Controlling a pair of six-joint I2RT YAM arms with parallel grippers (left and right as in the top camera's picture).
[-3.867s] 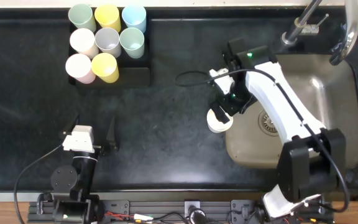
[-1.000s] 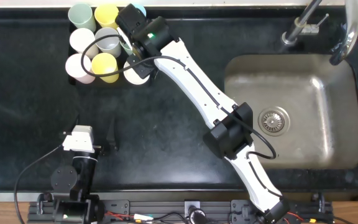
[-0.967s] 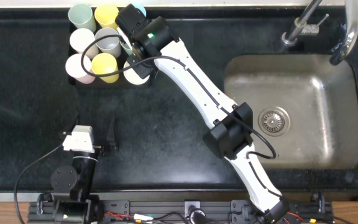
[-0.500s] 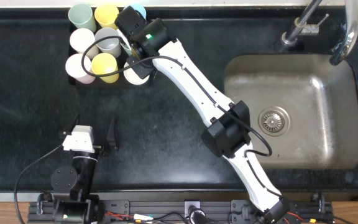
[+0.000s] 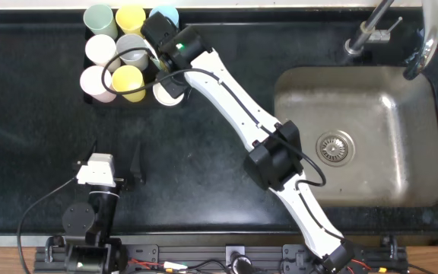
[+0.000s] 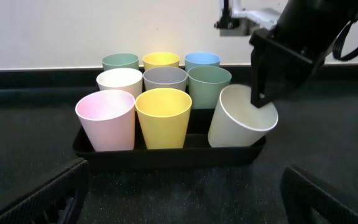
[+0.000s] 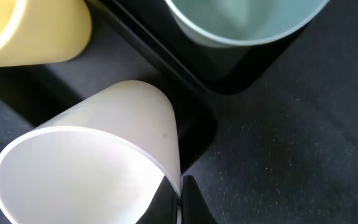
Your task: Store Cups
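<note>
The dark worktop [image 5: 204, 175] bears a black tray [image 6: 166, 154] just beneath the right claw [image 6: 261, 94]; a steel sink [image 5: 401, 85] sits well apart.

A tilted cup [image 6: 241, 121] leans in the tray's [image 6: 166, 157] front-right corner beside eight upright cups [image 6: 165, 79], left of the sink [image 5: 401, 106].

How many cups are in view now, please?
9. In the black tray: green, yellow, blue at the back; cream, grey, green in the middle; pink, yellow in front; a white cup tilted beside them, in the right gripper.

Plastic, stone-look top, steel
Smooth matt plastic cups [image 6: 163, 115]; black, slightly glossy tray [image 6: 166, 155]; dark speckled desk [image 5: 204, 198]; brushed metal sink [image 5: 401, 152].
</note>
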